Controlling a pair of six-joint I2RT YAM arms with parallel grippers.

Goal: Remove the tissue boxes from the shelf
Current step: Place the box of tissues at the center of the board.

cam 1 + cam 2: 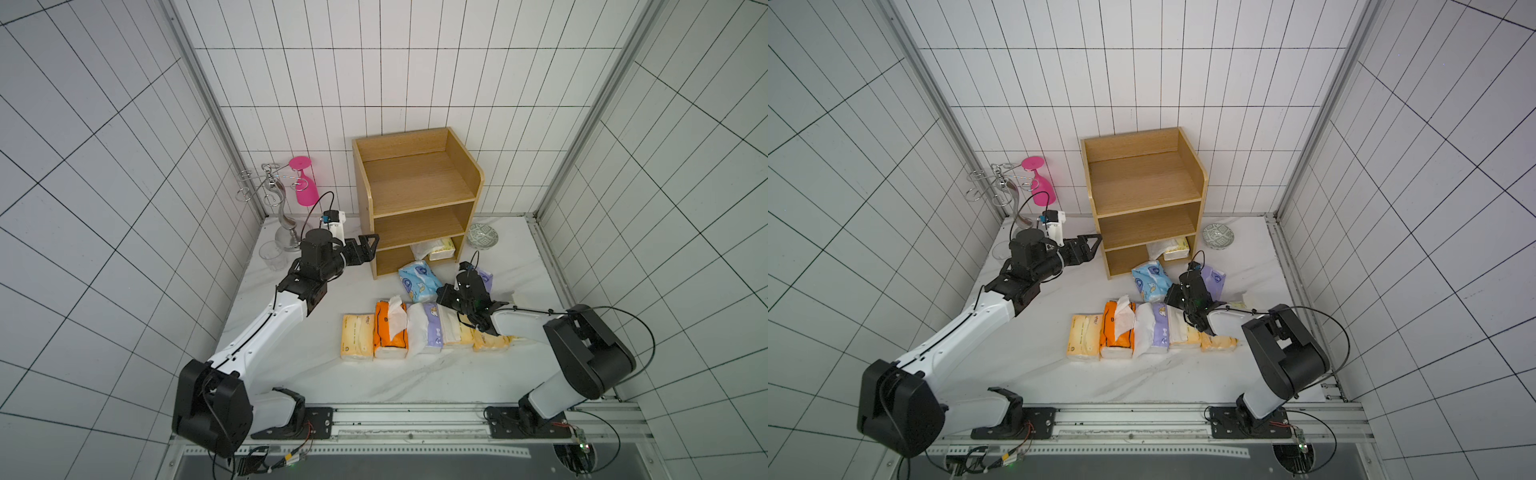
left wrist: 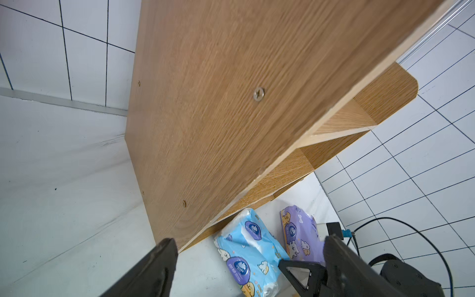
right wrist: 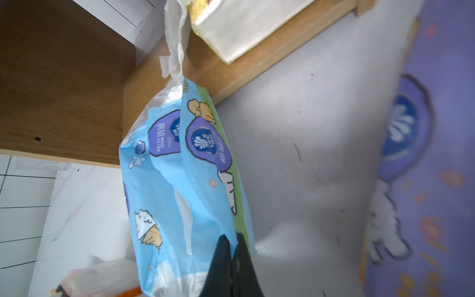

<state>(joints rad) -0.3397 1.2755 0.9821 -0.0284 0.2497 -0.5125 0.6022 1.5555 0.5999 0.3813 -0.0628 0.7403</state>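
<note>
Pinching light-blue tissue pack (image 3: 164, 185) wrapper with closed right pincer (image 3: 232, 240), before shelf (image 2: 218, 102); hovering left pincer (image 2: 249, 241) wide apart, empty

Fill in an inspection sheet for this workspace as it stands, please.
Surface: white marbled table.
Job's things: shelf has bare upper tiers; cream-yellow pack sits in its bottom tier; light blue pack and purple pack are before it; row of packs nearer the robot.
Clutter: pink glass hangs on wire stand; clear tumbler; patterned dish.
Grippers: left gripper open beside the shelf; right gripper shut on the light blue pack's wrapper.
Cables: black cable loops at each wrist.
Surroundings: white tiled walls, metal frame.
</note>
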